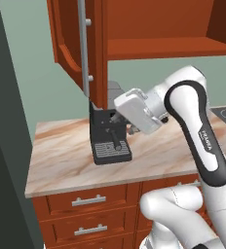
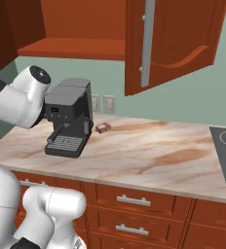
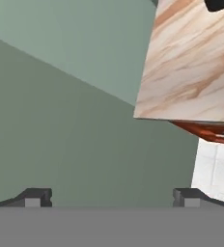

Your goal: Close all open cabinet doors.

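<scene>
Cabinet doors not closed yet.

We see one cabinet door (image 1: pixel 71 44) swung wide above the counter's (image 1: pixel 61 160) left end (another (image 2: pixel 176 41) hangs open rightward); our gripper (image 3: pixel 111 198), fingers spread and empty, faces the wall, touching neither.

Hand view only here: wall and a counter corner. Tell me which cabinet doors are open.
Observer: Two. The left door is swung out above the coffee machine.
Operator: Give me the other.
Observer: The right door hangs open over the counter, with its grey handle on the side facing the base.
Operator: Place my gripper.
Observer: The gripper is low, beside the coffee machine and below both doors.
</scene>
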Available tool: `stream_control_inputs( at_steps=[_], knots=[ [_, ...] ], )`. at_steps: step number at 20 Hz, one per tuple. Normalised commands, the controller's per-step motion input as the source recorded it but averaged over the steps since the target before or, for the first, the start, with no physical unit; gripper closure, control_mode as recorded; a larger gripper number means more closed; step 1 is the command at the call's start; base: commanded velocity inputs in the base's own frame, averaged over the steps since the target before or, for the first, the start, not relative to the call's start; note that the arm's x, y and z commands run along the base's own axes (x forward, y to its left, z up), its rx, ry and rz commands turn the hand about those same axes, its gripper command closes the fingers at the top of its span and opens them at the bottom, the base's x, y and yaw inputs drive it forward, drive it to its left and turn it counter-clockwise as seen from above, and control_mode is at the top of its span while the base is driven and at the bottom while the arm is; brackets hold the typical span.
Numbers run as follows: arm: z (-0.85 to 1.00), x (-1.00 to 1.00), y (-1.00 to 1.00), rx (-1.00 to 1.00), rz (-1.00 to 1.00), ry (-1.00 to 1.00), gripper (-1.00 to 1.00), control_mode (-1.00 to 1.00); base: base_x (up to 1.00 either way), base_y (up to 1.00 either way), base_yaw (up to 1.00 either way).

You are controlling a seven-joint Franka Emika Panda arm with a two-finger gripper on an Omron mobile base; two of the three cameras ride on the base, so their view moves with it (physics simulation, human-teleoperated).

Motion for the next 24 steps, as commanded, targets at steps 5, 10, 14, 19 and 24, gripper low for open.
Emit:
stream_control_inputs(
  at_steps=[5,10,14,19,24],
  knots=[
    [0.00,-0.35,0.41,0.11,0.00,0.20,-1.00,-1.00,0.00,0.00,0.00],
    [0.02,-0.42,0.36,0.03,0.00,0.01,-1.00,-1.00,0.00,0.00,0.00],
    [0.07,-0.31,0.47,0.00,-0.16,-0.01,-1.00,-1.00,0.00,0.00,0.00],
    [0.12,-0.23,0.37,0.04,-0.25,0.08,-1.00,-1.00,0.00,0.00,0.00],
    [0.11,-0.34,0.08,0.02,-0.27,0.10,-1.00,-1.00,0.00,0.00,0.00]
  ],
)
